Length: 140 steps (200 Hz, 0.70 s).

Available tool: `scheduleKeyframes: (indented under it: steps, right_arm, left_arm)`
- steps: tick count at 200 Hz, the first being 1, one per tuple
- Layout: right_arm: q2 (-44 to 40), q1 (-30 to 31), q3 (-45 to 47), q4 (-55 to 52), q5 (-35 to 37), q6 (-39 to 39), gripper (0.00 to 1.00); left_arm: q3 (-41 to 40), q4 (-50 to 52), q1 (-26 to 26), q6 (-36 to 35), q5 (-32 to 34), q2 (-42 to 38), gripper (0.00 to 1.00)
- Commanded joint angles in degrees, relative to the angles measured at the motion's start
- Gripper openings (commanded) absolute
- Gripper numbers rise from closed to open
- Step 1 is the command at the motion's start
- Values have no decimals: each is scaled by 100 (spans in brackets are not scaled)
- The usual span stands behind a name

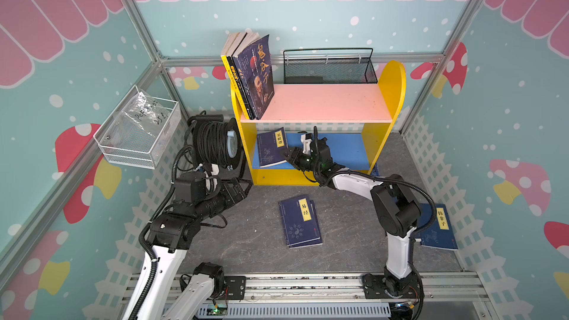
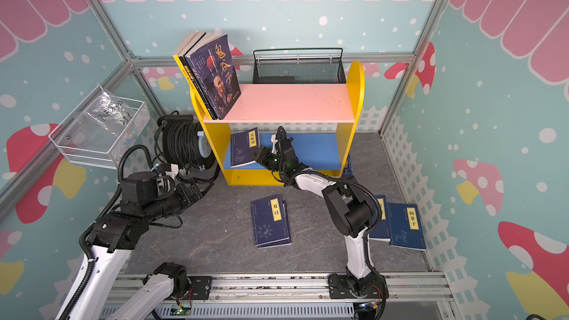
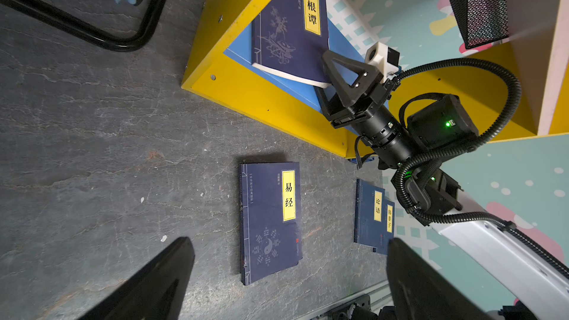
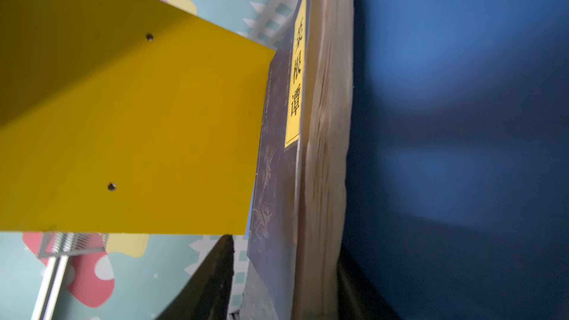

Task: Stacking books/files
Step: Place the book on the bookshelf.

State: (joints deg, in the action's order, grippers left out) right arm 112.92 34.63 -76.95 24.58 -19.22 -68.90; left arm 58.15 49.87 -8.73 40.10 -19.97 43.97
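Observation:
A navy book [image 1: 271,148] [image 3: 289,26] with a yellow label lies beside the left wall of the yellow shelf unit [image 1: 385,140], on its blue lower board. My right gripper [image 1: 288,155] [image 4: 284,246] stands open astride the book's lower corner; one finger [image 4: 215,272] is clear of the cover. My left gripper [image 1: 238,189] [image 3: 288,239] hangs open above the floor. A navy pair of books [image 1: 300,221] lies mid-floor, and two more [image 2: 406,226] [image 2: 380,220] lie behind the right arm. Purple [image 1: 255,75], black and yellow books stand on the pink top board.
A black cable reel [image 1: 212,143] sits left of the shelf unit. A white wire basket [image 1: 138,130] hangs on the left wall. A black mesh basket [image 1: 329,66] stands behind the pink board. The arms' metal rail [image 1: 308,284] runs along the front.

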Motion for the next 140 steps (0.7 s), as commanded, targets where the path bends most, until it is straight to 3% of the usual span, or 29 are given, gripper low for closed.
scheduleKeyframes:
  steps: [1,24,77,140]
  right_arm:
    - [-251,78,-142,-420,279,218,59]
    - [-299,136,-266,-782,374,388,60]
    - [-299,344,-346,-967,523,379,36]
    - [-259,464,-422,-960,880,388,27]
  left_arm:
    - [-46,-65,29,25,-46,-46,99]
    - [-66,-65,29,25,-63,-46,99]
    - [-100,-80,29,38,-113,-46,98]
    - [-208,-78,29,86,-174,-209,99]
